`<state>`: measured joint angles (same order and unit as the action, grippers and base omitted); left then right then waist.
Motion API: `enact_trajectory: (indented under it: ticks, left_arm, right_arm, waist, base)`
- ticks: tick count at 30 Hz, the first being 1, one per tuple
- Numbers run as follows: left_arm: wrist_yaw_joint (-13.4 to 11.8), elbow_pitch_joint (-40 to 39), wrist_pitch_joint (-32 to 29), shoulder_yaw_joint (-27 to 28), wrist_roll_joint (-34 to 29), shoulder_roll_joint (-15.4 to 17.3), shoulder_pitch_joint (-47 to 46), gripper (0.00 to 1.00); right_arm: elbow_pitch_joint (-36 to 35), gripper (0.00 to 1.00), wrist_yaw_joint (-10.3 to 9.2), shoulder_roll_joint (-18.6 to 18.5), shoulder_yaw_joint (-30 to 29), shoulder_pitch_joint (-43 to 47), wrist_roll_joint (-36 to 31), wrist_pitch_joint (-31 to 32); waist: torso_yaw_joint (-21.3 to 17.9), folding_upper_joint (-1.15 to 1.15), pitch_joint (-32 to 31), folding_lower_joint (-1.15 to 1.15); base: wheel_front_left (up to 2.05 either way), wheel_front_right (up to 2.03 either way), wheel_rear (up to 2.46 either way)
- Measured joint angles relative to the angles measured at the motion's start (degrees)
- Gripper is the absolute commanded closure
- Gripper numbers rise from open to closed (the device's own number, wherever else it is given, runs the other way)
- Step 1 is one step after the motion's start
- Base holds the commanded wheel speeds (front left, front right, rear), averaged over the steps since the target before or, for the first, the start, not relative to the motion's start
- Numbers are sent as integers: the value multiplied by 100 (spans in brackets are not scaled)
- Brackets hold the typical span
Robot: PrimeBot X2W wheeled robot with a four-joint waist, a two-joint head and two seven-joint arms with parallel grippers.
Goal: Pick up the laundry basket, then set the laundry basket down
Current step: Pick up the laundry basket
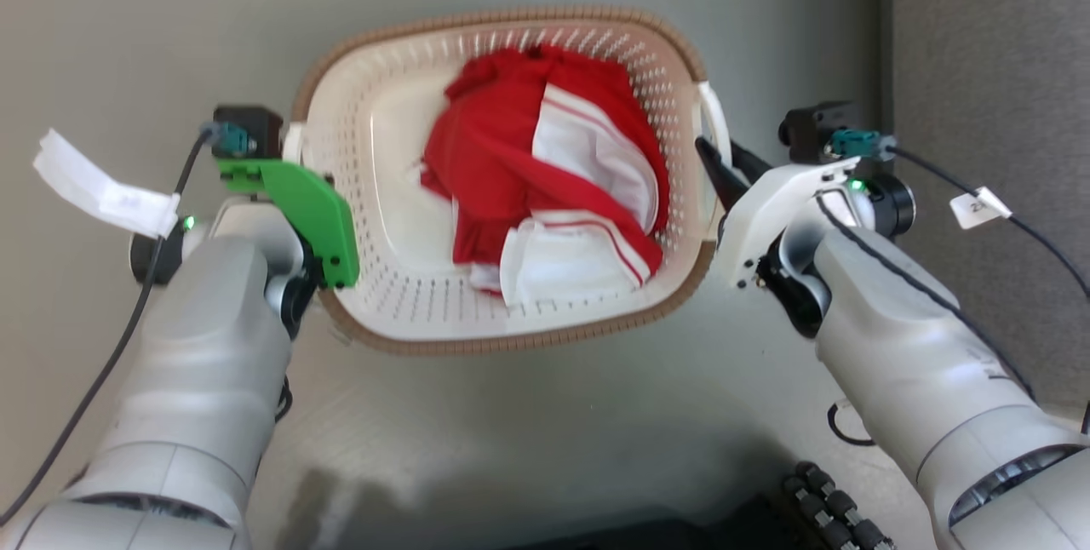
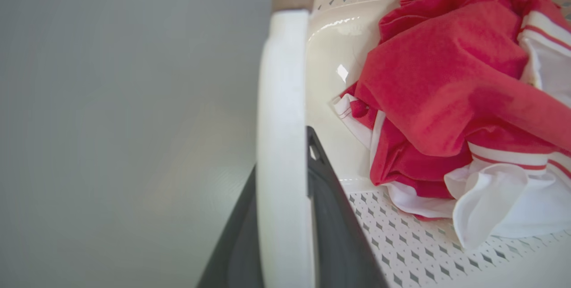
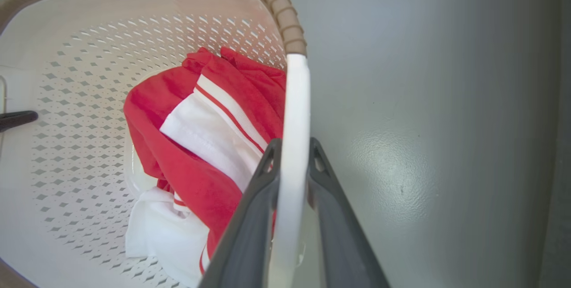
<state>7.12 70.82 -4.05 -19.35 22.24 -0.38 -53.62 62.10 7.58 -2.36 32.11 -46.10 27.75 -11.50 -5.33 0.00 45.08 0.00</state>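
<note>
Currently held: we grip the laundry basket [image 1: 494, 344] by both its sides, between our two arms, in the middle of the head view.
Left gripper [image 2: 283, 154]: clenched on the left handle [image 2: 281, 78], one dark finger on each side of the white bar.
Right gripper [image 3: 294, 143]: clamped in the same way on the right handle [image 3: 296, 100].
Basket contents: a crumpled red and white garment [image 1: 528, 167] lies on the basket's bottom, nearer the right wall.
Floor [image 1: 545, 448]: pale grey, smooth and faintly glossy, spreading under and all around the basket. We cannot tell whether the basket rests on it or hangs above it.
Room: a darker grey, rough-textured band [image 1: 979, 39] runs down the right edge of the head view. We cannot tell whether it is wall or carpet.
Our arms: a green bracket [image 1: 311, 205] sits at the left wrist, and a white paper tag [image 1: 102, 188] hangs by the left cable.
</note>
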Motion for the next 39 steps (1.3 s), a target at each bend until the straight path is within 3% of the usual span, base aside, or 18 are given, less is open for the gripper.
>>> enact_trajectory:
  ticks: [39]
  left_arm:
    - [42,-269,-1708,-542,1641,82,1288,100]
  right_arm:
    - [216,100,7,-4,822,903,1176,1434]
  waist:
    - [-166,0,-2432,0]
  base:
    - [0,0,0]
